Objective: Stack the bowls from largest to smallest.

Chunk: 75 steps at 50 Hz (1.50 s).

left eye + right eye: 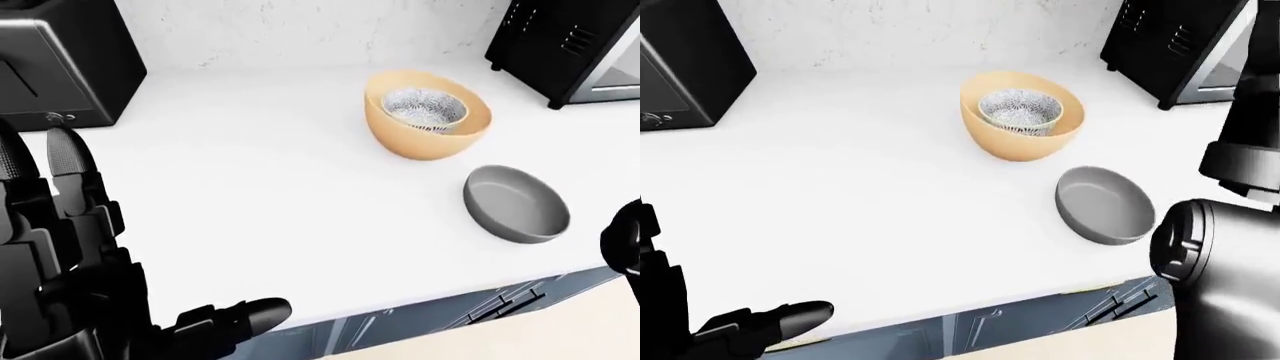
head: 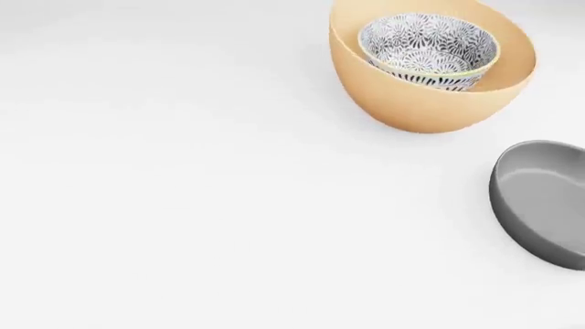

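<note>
At upper right of the head view, the patterned bowl (image 2: 428, 49) is seen nested inside the tan bowl (image 2: 430, 106), with the grey bowl (image 2: 541, 202) apart at the right edge. The left hand (image 1: 80, 277) is held open and empty at lower left of the left-eye view; the right hand's fingers cannot be made out.

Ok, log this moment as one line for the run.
patterned bowl inside tan bowl | grey bowl apart on counter | left hand open, empty | right hand unseen

The left robot hand (image 1: 75, 262) is glossy black, built of blocky segmented links with rounded, finely textured fingertips (image 1: 66, 150). The right arm (image 1: 1225, 255) shows smooth dark grey cylindrical housings.
</note>
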Motion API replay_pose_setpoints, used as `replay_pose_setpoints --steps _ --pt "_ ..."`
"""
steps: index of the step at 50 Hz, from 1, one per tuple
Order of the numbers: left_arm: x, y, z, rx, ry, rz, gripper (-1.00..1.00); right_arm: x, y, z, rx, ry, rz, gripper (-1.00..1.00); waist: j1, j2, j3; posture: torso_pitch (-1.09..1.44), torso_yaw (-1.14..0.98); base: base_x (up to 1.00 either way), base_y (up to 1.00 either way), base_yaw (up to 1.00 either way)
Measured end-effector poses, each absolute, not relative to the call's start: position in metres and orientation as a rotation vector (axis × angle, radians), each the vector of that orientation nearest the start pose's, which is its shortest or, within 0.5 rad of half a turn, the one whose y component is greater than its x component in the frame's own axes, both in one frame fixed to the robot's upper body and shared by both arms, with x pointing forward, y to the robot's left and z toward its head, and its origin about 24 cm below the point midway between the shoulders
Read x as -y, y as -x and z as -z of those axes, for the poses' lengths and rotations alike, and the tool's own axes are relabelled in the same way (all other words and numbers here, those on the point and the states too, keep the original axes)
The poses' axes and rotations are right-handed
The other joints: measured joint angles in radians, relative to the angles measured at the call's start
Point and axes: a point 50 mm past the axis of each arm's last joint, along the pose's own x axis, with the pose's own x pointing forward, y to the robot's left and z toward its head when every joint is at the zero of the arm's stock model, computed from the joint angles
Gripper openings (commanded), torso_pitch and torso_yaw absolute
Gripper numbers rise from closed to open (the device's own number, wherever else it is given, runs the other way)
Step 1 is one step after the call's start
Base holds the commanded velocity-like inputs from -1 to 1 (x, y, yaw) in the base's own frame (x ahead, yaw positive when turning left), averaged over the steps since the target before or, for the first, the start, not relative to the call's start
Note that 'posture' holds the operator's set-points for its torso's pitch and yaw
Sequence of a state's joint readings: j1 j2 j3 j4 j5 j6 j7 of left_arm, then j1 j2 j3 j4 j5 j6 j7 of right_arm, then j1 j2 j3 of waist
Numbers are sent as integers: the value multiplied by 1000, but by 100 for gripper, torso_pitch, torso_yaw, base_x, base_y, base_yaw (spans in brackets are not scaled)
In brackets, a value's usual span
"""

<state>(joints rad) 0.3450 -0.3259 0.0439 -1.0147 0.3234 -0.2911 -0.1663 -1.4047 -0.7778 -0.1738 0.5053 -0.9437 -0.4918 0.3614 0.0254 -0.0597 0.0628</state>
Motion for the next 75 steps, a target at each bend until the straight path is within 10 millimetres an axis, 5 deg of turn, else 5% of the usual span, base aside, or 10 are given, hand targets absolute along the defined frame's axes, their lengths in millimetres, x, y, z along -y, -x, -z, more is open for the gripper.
replay_pose_setpoints --steps 5,10,20,44,75 --pt "-155 -123 -213 891 -260 -262 100 245 -277 -435 777 1625 269 100 3 -13 6 0 0 0 0 0" --pt "-154 -123 -212 883 -259 -262 100 267 -234 -392 630 1593 133 100 9 -23 14 0 0 0 0 0" --pt "-152 -124 -212 884 -262 -255 100 299 -189 -336 464 1471 35 100 -3 -18 9 0 0 0 0 0" --pt "-152 -124 -212 883 -263 -252 100 298 -225 -260 288 1481 -123 100 -10 -7 -5 0 0 0 0 0" --pt "-152 -124 -212 882 -265 -250 100 304 -230 -222 210 1462 -128 100 -9 -8 -10 0 0 0 0 0"
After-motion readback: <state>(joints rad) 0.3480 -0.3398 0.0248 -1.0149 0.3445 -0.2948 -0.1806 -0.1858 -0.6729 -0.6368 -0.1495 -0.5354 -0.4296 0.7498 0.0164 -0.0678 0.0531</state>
